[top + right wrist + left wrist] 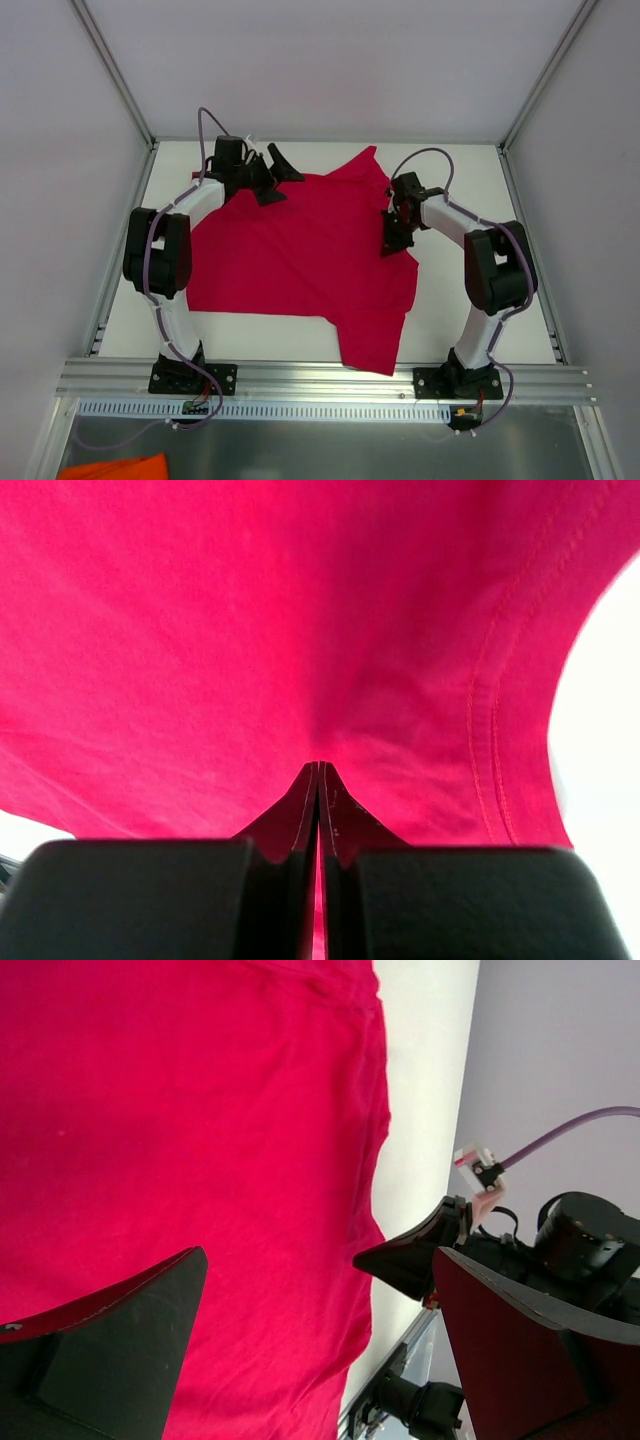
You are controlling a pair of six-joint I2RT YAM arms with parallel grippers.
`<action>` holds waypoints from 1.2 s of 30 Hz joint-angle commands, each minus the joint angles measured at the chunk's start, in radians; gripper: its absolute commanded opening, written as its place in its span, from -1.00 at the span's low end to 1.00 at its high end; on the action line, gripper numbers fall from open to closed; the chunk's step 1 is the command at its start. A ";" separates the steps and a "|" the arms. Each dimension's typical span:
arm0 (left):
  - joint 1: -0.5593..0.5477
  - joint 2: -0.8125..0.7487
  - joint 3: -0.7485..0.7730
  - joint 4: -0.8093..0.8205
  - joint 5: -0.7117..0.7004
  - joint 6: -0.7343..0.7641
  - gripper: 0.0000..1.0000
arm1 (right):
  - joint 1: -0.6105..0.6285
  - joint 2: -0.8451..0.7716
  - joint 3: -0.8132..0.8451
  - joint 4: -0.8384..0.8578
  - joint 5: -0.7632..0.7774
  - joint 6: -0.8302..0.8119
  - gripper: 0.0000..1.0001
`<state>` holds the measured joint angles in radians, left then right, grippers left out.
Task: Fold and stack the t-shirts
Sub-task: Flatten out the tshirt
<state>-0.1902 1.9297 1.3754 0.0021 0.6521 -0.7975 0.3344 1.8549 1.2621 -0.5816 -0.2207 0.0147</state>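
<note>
Left fingers: we've got them spread wide apart, nothing between them, poised over the far left corner of the cloth.
Under the left fingers: the plain crimson-red short-sleeved t-shirt of thin soft fabric, smooth and flat here. In the left wrist view, its edge runs just short of the right-hand finger.
Right fingers: pressed tight together, and we can see a sliver of red in the slit between them. They are shut on nothing, low over the shirt near its right edge.
At the right fingertips: the fabric lies nearly flat under the tips and beyond them.
Right of the right fingertips: a double-stitched hem curves away, with bare white beyond it.
T-shirt overall: opened out on the white tabletop, lying between the two sets of fingers. One flap points away beyond them and another reaches back toward the arm bases.
Well behind both sets of fingers: a scrap of orange cloth lies below the near metal rail, well apart from the shirt.
</note>
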 commanded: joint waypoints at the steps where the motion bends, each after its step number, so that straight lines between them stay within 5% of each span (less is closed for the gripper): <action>1: -0.006 -0.084 0.033 0.009 0.040 0.021 0.98 | 0.014 -0.085 -0.021 -0.026 0.021 -0.007 -0.98; 36: 0.129 -0.236 0.117 0.098 0.150 -0.124 0.97 | 0.107 -0.264 -0.377 -0.032 0.118 0.067 -0.98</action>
<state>-0.0753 1.7554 1.4479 0.0658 0.7586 -0.9066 0.4236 1.6295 0.9199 -0.6003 -0.1326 0.0532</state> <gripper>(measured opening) 0.987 0.017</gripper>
